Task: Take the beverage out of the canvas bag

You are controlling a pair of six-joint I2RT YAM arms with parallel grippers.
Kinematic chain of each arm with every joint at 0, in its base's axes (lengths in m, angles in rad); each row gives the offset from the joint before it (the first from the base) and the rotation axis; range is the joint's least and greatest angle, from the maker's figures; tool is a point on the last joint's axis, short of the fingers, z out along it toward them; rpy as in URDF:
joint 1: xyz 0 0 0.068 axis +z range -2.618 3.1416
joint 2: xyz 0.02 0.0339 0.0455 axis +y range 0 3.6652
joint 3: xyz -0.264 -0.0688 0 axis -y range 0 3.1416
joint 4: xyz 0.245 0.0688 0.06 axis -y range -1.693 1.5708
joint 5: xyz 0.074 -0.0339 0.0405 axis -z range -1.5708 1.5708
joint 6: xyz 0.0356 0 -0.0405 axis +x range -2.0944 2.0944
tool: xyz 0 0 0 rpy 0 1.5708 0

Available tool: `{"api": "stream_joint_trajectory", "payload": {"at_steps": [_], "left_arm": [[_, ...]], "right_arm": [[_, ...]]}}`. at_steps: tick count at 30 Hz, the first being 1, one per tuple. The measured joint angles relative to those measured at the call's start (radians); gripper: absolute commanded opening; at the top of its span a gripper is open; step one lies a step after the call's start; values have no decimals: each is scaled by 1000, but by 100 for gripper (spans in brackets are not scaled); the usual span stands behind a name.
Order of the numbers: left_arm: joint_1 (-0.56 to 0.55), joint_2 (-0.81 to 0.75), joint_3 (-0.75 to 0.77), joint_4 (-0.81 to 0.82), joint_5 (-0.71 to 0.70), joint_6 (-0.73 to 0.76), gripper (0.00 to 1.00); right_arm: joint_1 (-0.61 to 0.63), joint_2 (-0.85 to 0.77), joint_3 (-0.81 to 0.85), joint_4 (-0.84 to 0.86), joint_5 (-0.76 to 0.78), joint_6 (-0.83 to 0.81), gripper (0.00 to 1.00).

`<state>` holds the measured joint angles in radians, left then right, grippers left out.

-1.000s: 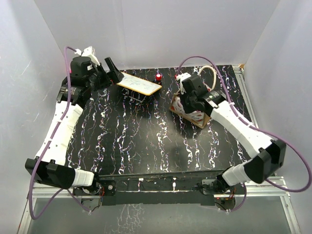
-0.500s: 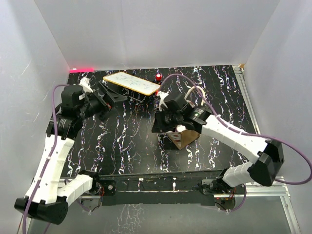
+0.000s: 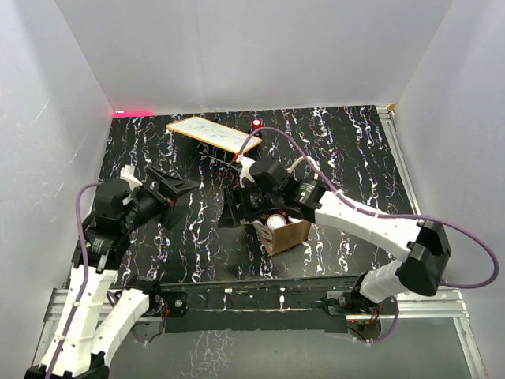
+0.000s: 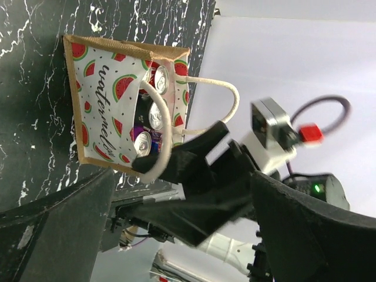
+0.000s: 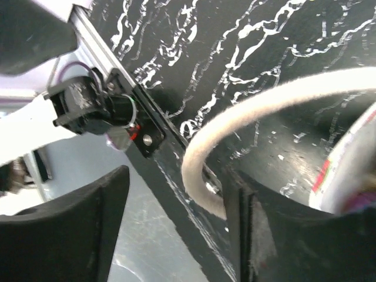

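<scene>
The canvas bag (image 3: 289,235) stands near the table's front middle, its mouth up and a silver can top (image 3: 276,222) showing inside. The left wrist view shows its watermelon print (image 4: 108,97) and three beverage cans (image 4: 154,114) within. My right gripper (image 3: 239,207) is at the bag's left side, open. One cream rope handle (image 5: 235,132) loops between its fingers and lies against the right finger (image 5: 264,235). My left gripper (image 3: 177,197) hangs open to the left of the bag, facing it and holding nothing.
A tan board (image 3: 215,134) rests raised at the back left, with a small red object (image 3: 257,125) beside it. A red strip (image 3: 132,113) marks the far left corner. The metal front rail (image 5: 147,141) runs some way in front of my right gripper.
My right gripper has dragged the bag by its handle from the back right to the front middle, and its jaws have come apart. My left arm has drawn back from the far left corner.
</scene>
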<state>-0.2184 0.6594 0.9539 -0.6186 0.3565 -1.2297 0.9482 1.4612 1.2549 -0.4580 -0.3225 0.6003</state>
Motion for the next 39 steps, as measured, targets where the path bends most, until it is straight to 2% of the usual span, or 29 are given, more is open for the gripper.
{"api": "stream_joint_trajectory", "payload": {"at_steps": [1,2,3,11,16,19,21,24,27,33,39], "left_arm": [[0,-5,-29,25,5,-18,97],[0,3,-50,49,14,-30,97],[0,24,-61,74,31,-36,97],[-22,333,-50,254,164,49,97],[-137,512,35,265,183,149,97],[-203,562,81,228,181,229,93],[-229,570,95,192,183,283,90],[-232,570,100,142,178,338,86],[-232,581,117,80,167,393,75],[-232,658,190,4,167,490,57],[-232,667,201,-64,168,543,38]], "right_arm": [[0,-16,0,-21,10,-20,81],[0,-35,0,-48,23,-43,95],[0,-58,2,-80,40,-64,98],[1,-216,80,-317,315,-150,98],[0,-359,83,-357,563,-149,98],[-24,-368,124,-383,646,-173,98],[-81,-320,182,-412,642,-194,98],[-237,-222,245,-415,566,-222,98],[-336,-117,243,-432,478,-238,98],[-338,-35,240,-460,323,-243,98],[-333,-37,219,-459,333,-227,98]]}}
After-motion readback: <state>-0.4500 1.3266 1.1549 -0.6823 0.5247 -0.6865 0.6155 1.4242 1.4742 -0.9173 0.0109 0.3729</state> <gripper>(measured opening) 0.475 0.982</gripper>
